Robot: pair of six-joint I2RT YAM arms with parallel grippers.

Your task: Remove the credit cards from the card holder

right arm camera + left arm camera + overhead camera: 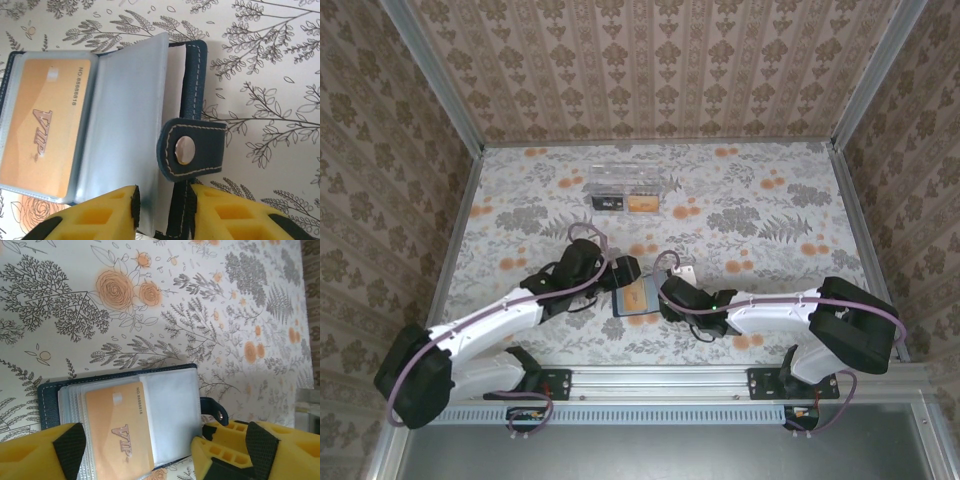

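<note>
One dark navy card holder [633,298] lay open on the floral table [770,200], at 6 o'clock of the tabletop's middle, close to the near edge. It held one orange-tan credit card [120,430], printed "VIP", tucked into a clear sleeve; more clear sleeves were stacked beneath it, and whether they held cards could not be told. One snap tab [195,150] with one round metal stud folded over the holder's edge, at 3 o'clock of the card in the right wrist view.

The right gripper [165,215] sat at 3 o'clock of the holder in the top view. Its jaws were narrow, one yellow finger on each side of the navy cover's edge and a sleeve; whether they pinched it could not be told.

The left gripper [165,455] sat at 10 o'clock of the holder, jaws wide, one finger to each side above the holder, holding nothing.

One clear plastic box [625,180] stood well apart at 12 o'clock, with a dark item and an orange item inside.
</note>
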